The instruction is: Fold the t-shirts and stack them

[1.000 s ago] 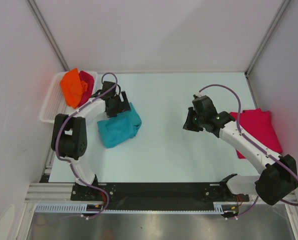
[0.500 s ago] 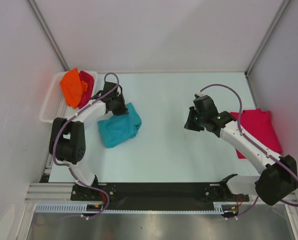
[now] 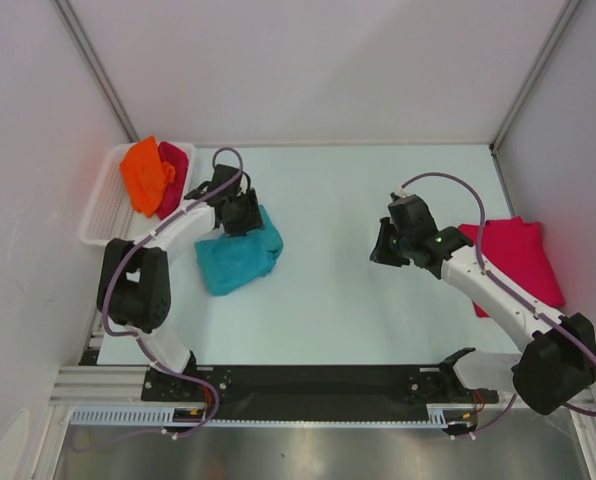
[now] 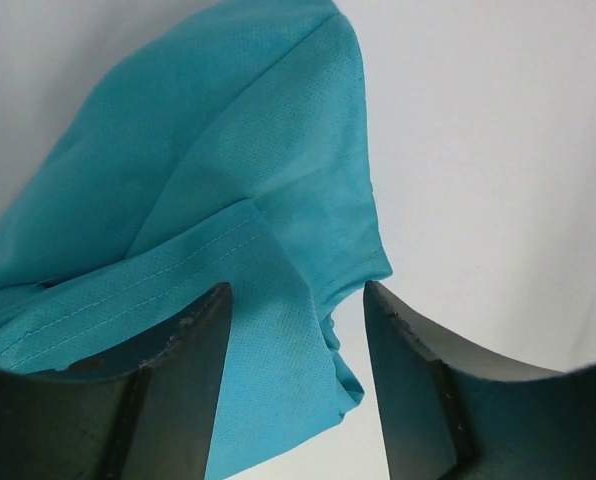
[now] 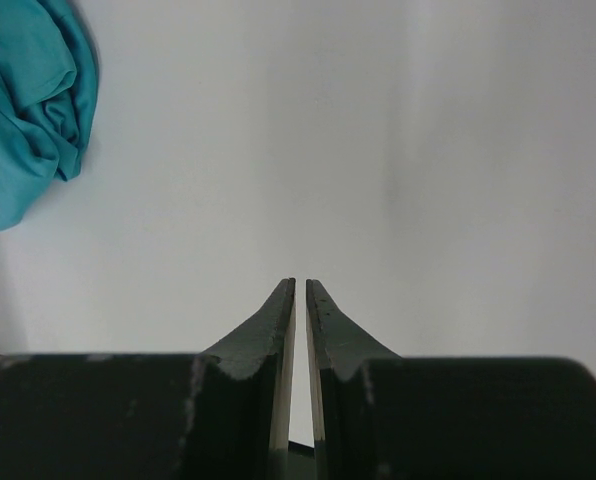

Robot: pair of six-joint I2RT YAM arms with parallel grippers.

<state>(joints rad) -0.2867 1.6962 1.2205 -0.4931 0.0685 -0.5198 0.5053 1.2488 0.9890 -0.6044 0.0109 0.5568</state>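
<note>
Left wrist view: jaws apart, teal t-shirt (image 4: 228,150) between them

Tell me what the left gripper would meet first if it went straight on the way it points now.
The teal t-shirt: its hemmed edge lies right ahead, inside the span of the open left gripper. How close it is, I cannot tell.

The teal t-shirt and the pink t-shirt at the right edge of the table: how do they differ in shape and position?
The teal t-shirt is bunched in a rumpled heap; the pink t-shirt lies flatter, in a tidier shape. The teal one lies on the left, under the open left gripper; the pink one lies partly under the right arm. Both rest on the table, neither gripped.
</note>
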